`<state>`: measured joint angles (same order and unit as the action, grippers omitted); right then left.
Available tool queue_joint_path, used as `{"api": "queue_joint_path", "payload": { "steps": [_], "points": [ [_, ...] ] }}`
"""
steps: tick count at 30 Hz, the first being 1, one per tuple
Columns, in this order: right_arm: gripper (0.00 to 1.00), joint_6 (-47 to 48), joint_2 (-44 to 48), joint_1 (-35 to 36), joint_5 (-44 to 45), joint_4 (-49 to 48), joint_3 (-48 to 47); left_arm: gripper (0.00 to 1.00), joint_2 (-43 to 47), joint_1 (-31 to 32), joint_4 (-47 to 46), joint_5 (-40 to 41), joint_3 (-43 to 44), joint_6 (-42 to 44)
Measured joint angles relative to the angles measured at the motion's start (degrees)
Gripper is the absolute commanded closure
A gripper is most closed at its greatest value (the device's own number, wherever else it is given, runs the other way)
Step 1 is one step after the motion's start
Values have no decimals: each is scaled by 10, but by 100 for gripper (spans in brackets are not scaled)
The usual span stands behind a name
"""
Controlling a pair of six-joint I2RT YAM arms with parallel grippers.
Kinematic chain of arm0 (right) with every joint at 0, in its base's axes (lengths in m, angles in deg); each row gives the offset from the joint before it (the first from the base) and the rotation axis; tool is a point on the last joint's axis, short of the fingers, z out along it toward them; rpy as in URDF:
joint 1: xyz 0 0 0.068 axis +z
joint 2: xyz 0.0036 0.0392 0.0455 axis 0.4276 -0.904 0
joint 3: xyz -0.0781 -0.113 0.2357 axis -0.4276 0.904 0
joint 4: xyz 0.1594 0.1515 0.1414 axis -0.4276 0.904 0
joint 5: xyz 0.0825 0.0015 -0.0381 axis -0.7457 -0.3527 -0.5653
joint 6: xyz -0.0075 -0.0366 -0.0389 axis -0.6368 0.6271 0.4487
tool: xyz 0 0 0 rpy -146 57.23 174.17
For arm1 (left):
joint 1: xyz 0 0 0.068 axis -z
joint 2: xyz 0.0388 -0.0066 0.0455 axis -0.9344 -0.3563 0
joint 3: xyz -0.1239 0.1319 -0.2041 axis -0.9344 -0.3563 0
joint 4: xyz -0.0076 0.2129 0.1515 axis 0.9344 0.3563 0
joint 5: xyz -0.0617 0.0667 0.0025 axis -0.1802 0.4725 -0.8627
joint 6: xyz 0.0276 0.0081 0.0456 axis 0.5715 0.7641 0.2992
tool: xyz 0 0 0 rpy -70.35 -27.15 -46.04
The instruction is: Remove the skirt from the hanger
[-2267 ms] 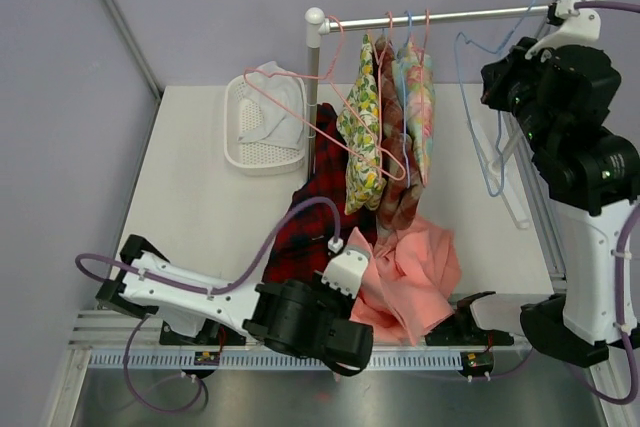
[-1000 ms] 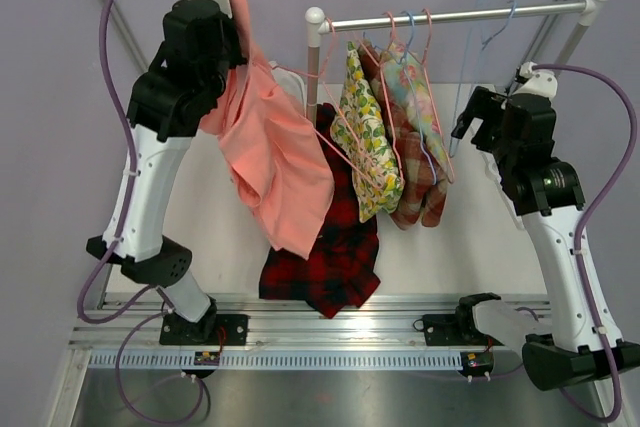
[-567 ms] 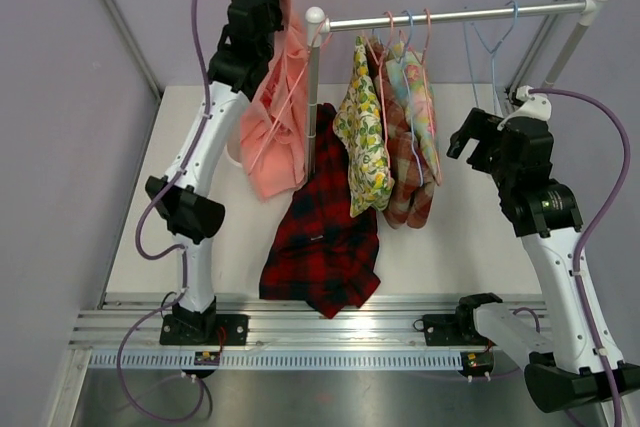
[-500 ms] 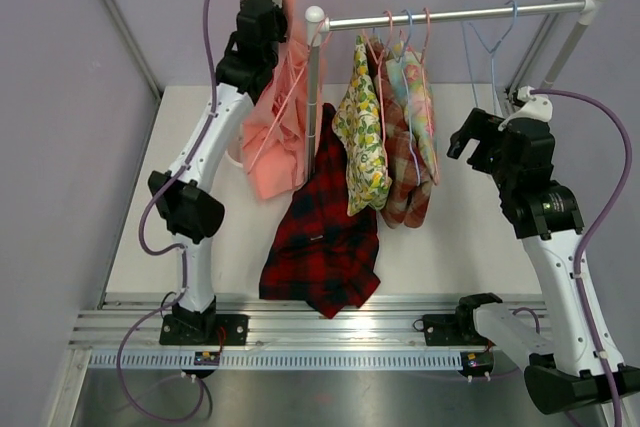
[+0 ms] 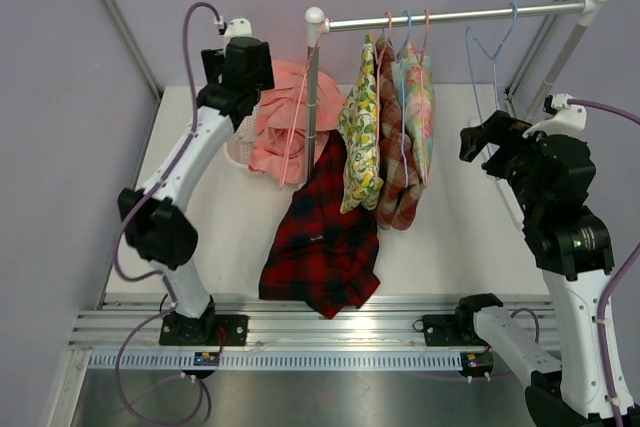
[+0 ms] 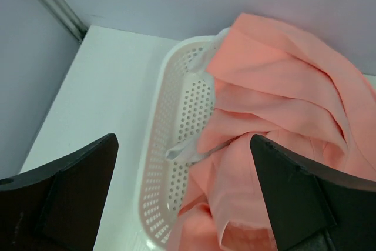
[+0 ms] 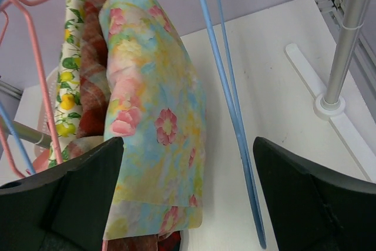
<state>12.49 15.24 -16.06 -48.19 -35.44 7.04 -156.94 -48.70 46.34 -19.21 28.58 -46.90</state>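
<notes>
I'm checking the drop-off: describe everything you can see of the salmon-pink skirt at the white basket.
The salmon-pink skirt is plain, soft, woven-looking cloth, crumpled in loose folds. It lies heaped in the white perforated basket and spills over one side of its rim. A bit of white cloth shows beneath it. A thin pink hanger wire appears to cross it. The open left gripper hangs above, not holding it.

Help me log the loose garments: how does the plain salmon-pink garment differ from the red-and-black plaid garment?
The plain salmon-pink garment is one solid colour; the red-and-black plaid garment is checked. The pink one sits bunched in the white perforated plastic basket; the plaid one lies spread on the white table. Both are off the metal hanging rail.
</notes>
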Motion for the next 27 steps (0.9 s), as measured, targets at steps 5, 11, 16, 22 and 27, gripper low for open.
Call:
{"api": "queue_joint_path", "payload": {
  "steps": [5, 11, 16, 22, 27],
  "points": [
    [1, -12, 20, 0, -15, 14, -13, 1, 214, 20, 14, -19, -102, -24],
    [1, -23, 24, 0, -28, 33, -29, 1, 452, 215, 3, -4, -261, -72],
    [1, -23, 23, 0, -31, 52, -50, 1, 470, 278, 13, -3, -461, -168],
    [0, -23, 26, 0, -38, 68, -68, 1, 414, 281, 25, -31, -648, -259],
    [1, -17, 35, 0, -38, 90, -69, 1, 317, 280, -37, -65, -646, -289]
  ]
}}
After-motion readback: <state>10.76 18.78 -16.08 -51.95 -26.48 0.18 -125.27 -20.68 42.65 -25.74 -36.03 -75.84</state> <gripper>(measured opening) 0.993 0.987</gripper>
